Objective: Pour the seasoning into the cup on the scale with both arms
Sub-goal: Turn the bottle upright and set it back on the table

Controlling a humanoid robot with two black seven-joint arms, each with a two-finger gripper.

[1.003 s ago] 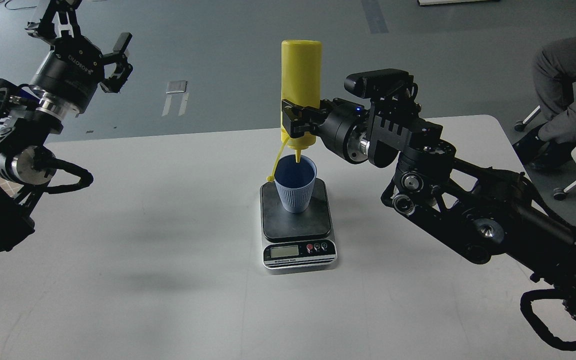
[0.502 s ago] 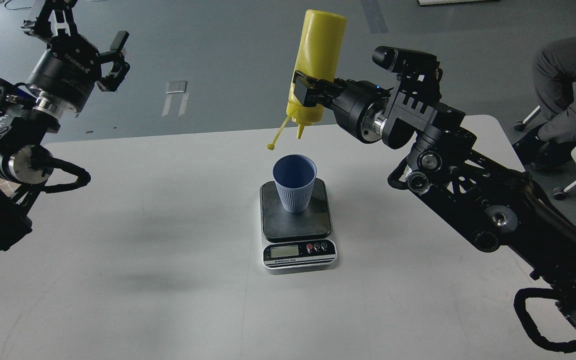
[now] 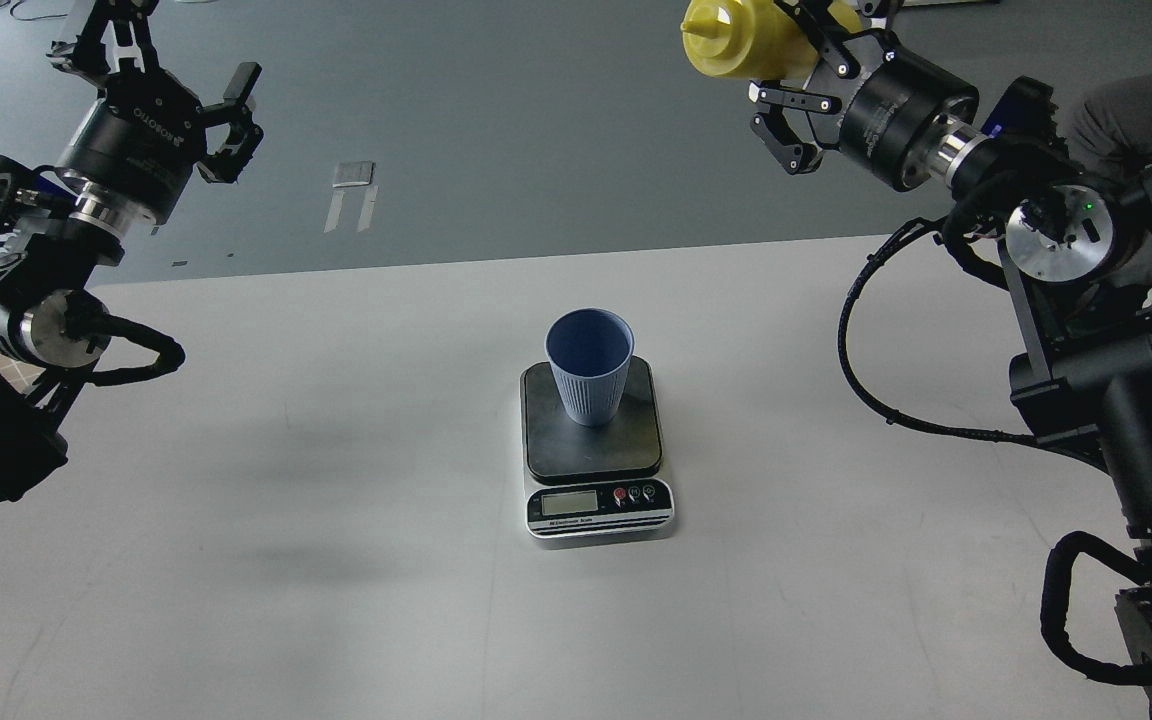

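Holding: the seasoning bottle [image 3: 751, 45] is gripped by the right gripper [image 3: 804, 75] high at the top edge of the view, up and to the right of the cup, well apart from it.
Bottle pose: lying roughly sideways, nozzle end pointing left; its far end is hidden behind the gripper and cut by the frame edge.
Right jaws: clenched around the yellow bottle body, one finger [image 3: 786, 140] showing below it.
Cup: the light blue ribbed cup [image 3: 589, 365] stands upright on the black platform of the scale [image 3: 596, 450], toward its rear; what is inside cannot be told.
Scale: sits near the middle of the white counter [image 3: 336, 500], silver panel with display and small buttons facing the camera; the reading is too small to make out.
Left gripper: the left gripper [image 3: 186, 75] hangs raised at the upper left, over the grey floor beyond the counter's far edge, well apart from cup and scale.
Left jaws: released, fingers spread, grasping nothing.
Background: a seated person's [image 3: 1146, 110] leg shows at the right edge.
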